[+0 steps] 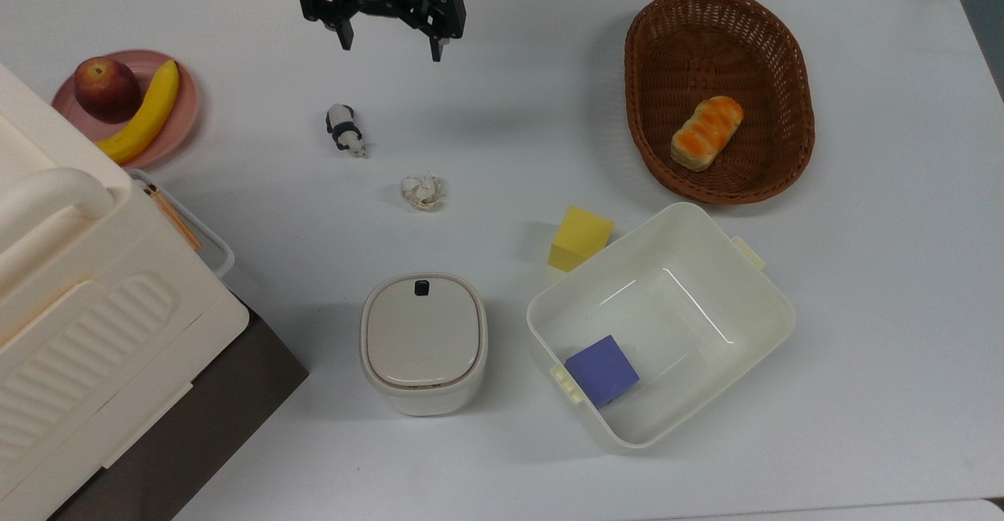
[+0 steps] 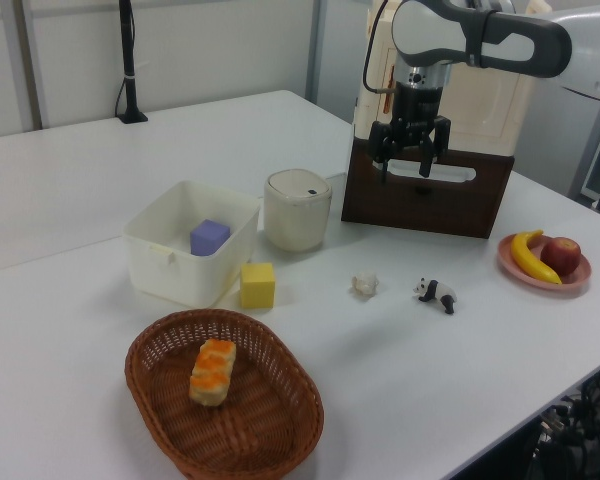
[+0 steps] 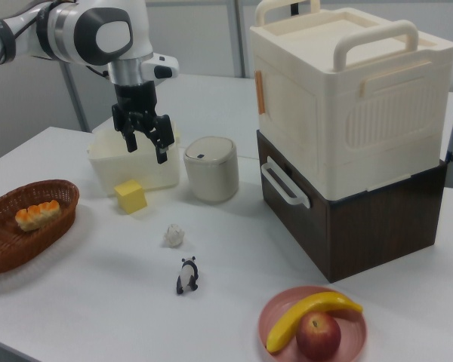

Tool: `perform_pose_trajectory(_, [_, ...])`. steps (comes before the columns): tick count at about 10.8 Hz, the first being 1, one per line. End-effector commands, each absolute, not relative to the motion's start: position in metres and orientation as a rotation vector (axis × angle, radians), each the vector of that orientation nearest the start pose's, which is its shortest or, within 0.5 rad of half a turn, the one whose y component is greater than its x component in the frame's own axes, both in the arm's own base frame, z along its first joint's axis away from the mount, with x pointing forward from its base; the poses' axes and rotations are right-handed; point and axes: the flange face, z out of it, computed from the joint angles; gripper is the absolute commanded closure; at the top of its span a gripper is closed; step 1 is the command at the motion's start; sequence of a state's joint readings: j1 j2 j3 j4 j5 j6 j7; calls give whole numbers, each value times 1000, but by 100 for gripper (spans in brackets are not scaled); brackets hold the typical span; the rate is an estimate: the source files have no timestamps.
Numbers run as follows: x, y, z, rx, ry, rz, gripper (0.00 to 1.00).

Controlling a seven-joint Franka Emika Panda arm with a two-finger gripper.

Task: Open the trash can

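Note:
The trash can (image 1: 423, 340) is a small cream-white bin with a flat beige lid and a small black button (image 1: 421, 287). It stands near the table's front in the top view, lid down. It also appears as the trash can (image 2: 298, 210) beside the white tub, and as the trash can (image 3: 211, 170) left of the brown box. My gripper (image 1: 390, 46) hangs open and empty above the far side of the table, well away from the bin. In the side views the gripper (image 2: 406, 170) (image 3: 145, 148) hovers high, fingers pointing down.
A lidless white tub (image 1: 682, 215) holding a purple cube (image 1: 602, 369) sits right of the bin, with a yellow cube (image 1: 580, 237) at its corner. Also around: a panda toy (image 1: 345, 129), crumpled paper (image 1: 422, 190), a wicker basket (image 1: 651, 113) with bread, a fruit plate (image 1: 184, 105), and a big cream box (image 1: 78, 309).

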State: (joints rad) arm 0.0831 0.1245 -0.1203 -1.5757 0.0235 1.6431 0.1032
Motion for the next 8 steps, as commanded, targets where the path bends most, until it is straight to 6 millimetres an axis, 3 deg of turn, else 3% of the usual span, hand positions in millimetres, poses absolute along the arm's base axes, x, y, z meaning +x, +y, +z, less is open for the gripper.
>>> perform_pose_trajectory(1, [596, -12, 551, -3113, 202, 67, 0])
perform_pose_trajectory(8, [598, -11, 546, -3117, 188, 81, 0])
